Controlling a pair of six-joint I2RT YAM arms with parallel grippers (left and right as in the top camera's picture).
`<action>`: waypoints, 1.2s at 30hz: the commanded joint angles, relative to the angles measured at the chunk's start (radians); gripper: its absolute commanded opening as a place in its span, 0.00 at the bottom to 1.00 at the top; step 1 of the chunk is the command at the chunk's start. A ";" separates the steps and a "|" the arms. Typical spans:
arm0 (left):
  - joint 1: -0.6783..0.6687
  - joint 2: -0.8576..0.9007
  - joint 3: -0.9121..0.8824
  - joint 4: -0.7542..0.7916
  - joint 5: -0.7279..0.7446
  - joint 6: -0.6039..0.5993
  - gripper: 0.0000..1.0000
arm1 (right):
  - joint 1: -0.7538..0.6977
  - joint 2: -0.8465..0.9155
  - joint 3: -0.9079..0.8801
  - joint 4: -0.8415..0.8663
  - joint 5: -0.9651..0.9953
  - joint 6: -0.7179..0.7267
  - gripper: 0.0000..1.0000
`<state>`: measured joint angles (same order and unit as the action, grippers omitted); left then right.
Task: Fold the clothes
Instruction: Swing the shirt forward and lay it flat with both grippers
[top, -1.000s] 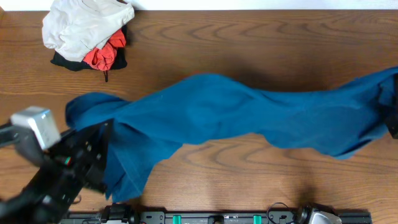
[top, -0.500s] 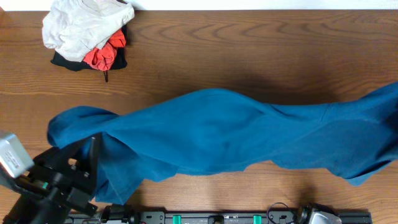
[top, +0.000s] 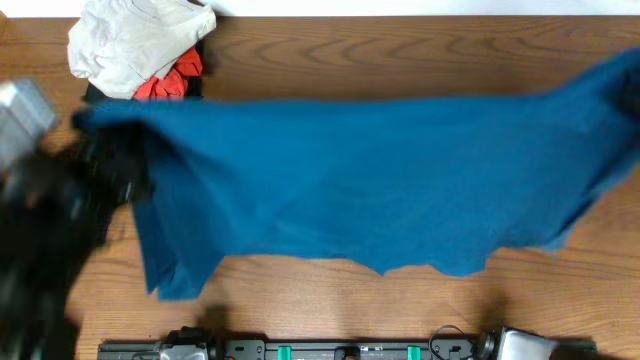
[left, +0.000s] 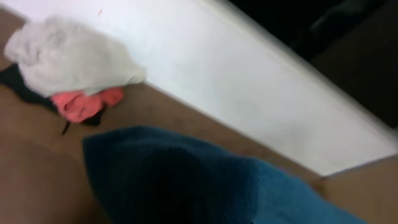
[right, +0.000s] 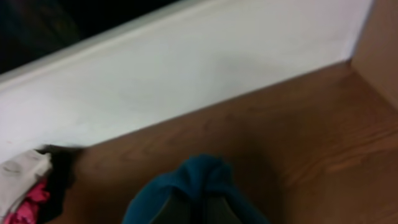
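The clothes (top: 380, 180), one large teal-blue shirt, hang stretched in a wide sheet across the table from left to right, the lower edge loose near the front. My left gripper (top: 108, 158) is a dark blur at the shirt's left corner. In the left wrist view the teal cloth (left: 186, 180) covers the jaws entirely. In the right wrist view my right gripper (right: 198, 210) is shut on a bunched corner of the shirt (right: 202, 174). That gripper is out of the overhead view past the right edge.
A pile of a pale garment (top: 135, 40) over orange-red (top: 175, 78) and black (top: 95, 92) cloth lies at the back left corner. A white wall (left: 236, 81) runs along the table's back. A black rail (top: 350, 350) lines the front edge.
The shirt has gone from a sagging, twisted band to a raised, taut sheet. The left arm swung back and to the left, carrying its corner toward the pile.
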<state>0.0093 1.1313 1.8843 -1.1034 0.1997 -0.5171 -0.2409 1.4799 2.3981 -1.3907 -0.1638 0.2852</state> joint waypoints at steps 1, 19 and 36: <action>0.001 0.154 0.000 0.038 -0.056 0.026 0.06 | 0.006 0.071 0.006 0.029 0.018 0.014 0.01; 0.000 0.826 0.000 0.385 -0.062 0.083 0.06 | 0.115 0.541 0.001 0.188 0.024 0.014 0.01; 0.000 0.966 0.000 0.391 -0.061 0.219 0.93 | 0.233 0.765 0.003 0.234 0.288 0.013 0.99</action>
<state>0.0048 2.1036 1.8820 -0.6975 0.1497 -0.3538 -0.0063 2.2601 2.3928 -1.1553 0.0795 0.2958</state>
